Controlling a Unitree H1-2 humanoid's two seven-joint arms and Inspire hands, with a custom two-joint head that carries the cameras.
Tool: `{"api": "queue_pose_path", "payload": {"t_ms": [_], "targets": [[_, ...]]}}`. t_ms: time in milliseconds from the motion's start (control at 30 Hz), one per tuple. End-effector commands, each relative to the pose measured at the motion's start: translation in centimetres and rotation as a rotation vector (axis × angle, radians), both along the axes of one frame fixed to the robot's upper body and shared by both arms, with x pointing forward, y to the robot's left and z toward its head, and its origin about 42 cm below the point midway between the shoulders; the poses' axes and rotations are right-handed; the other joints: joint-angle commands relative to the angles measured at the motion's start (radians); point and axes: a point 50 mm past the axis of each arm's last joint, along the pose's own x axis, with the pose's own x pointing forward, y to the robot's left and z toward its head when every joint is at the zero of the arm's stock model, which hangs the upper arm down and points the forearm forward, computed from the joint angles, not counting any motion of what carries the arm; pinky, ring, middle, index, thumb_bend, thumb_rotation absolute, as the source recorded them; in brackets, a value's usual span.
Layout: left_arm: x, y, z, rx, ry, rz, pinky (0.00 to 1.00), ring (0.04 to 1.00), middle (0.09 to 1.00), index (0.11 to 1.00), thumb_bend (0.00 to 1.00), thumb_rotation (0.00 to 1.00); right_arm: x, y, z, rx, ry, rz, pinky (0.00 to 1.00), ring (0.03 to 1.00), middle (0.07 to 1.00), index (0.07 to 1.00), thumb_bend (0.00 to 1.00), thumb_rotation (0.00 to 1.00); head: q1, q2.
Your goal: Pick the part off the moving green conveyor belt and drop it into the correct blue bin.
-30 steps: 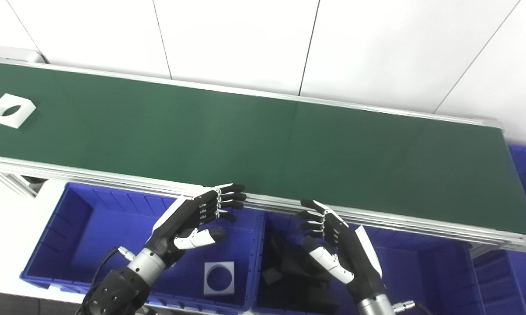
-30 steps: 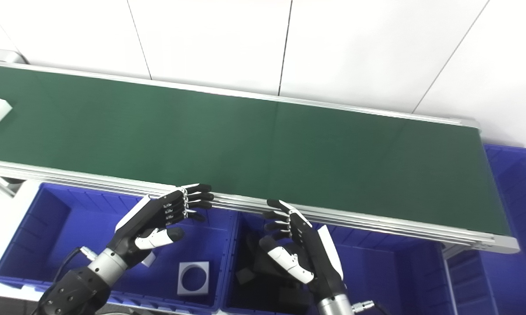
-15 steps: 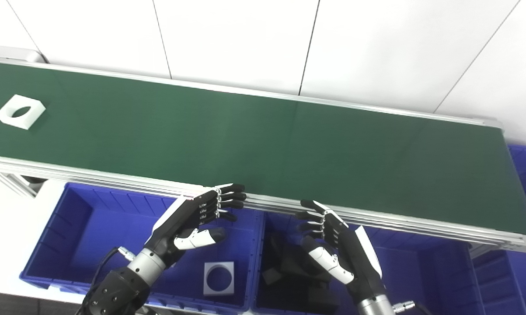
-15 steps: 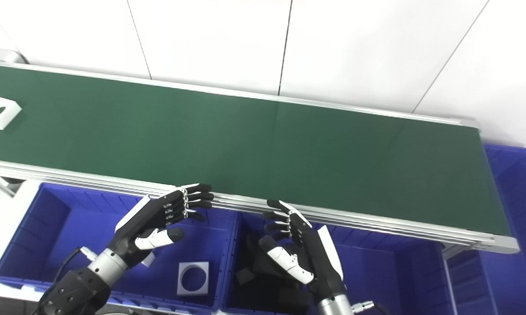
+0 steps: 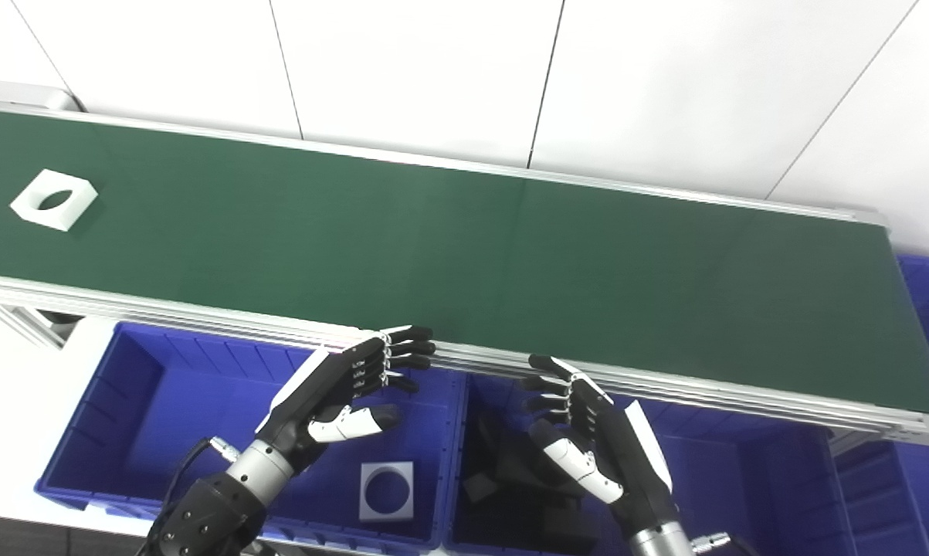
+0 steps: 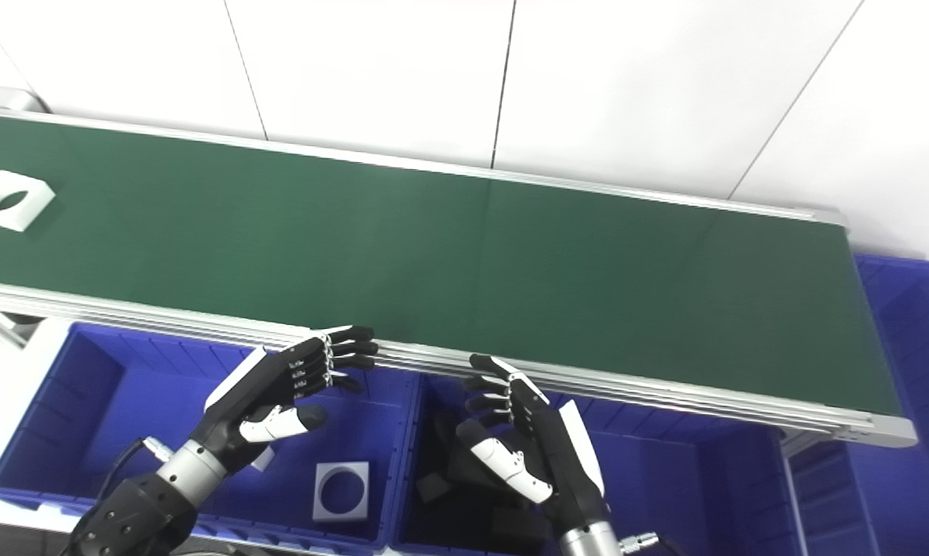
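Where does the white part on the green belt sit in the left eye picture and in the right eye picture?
Left eye view: the white part lies on the conveyor belt at the far left, a little in from the picture's edge.
Right eye view: the same part lies on the belt closer to the left edge.
Shared landmark: the white square piece in the left blue bin, below the left hand.

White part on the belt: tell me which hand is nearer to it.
Left. The white part lies at the belt's far left end; the left hand hovers over the near rail right of it, and the right hand is farther right again.
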Motion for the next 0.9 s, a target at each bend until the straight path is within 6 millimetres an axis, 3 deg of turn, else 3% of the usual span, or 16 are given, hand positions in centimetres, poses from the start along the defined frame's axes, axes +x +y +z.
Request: {"api": "queue_pose_path", "payload": {"t_ms": [0,433,700,867], "targets": [[0.5,-0.4,0.7,-0.014,-0.070,-0.004,0.67,0.784,0.813,0.828,0.98,0.62,0.2,-0.1,0.6,0.025,-0.078,0.007,0.61,0.688,0.752,0.831,0.62,0.73,0.004,-0.001],[0.5,-2.2,-0.3,-0.019,-0.063,-0.008,0.67,0.784,0.815,0.826,0.99,0.61,0.1,-1.4,0.0,0.020,-0.085,0.007,0.61,0.689,0.750,0.830,0.60,0.73,0.171,-0.096],[0.5,-3.4,-1.6,-0.043,-0.056,-0.006,0.67,0.782,0.812,0.824,1.00,0.60,0.2,-2.3,-0.8,0.013,-0.079,0.001,0.60,0.685,0.753,0.834,0.58,0.73,0.294,-0.191],[0.7,-4.0,-2.4,-0.043,-0.063,-0.009,0.67,0.778,0.815,0.825,1.00,0.59,0.3,-2.9,-1.5,0.016,-0.080,-0.005,0.59,0.680,0.752,0.831,0.58,0.74,0.329,-0.227]]}}
